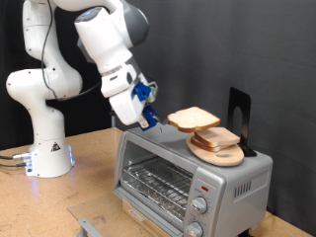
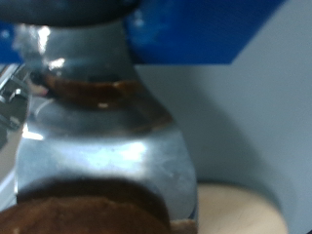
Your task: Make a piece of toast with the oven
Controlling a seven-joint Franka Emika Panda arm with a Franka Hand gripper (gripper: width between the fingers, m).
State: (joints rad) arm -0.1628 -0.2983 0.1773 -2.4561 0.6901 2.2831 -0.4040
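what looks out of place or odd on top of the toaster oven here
One bread slice sits lifted and tilted, the gripper at its edge, its far edge over two stacked slices on the round wooden board atop the oven. The oven door is open. Nothing looks spilled or damaged.

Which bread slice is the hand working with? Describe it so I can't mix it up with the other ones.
Find the boxy silver toaster oven at the exterior view's bottom right. A round wooden board on its roof carries two stacked bread slices. The pale, brown-crusted slice in question is raised above those, projecting from the robot's hand towards the exterior view's right.
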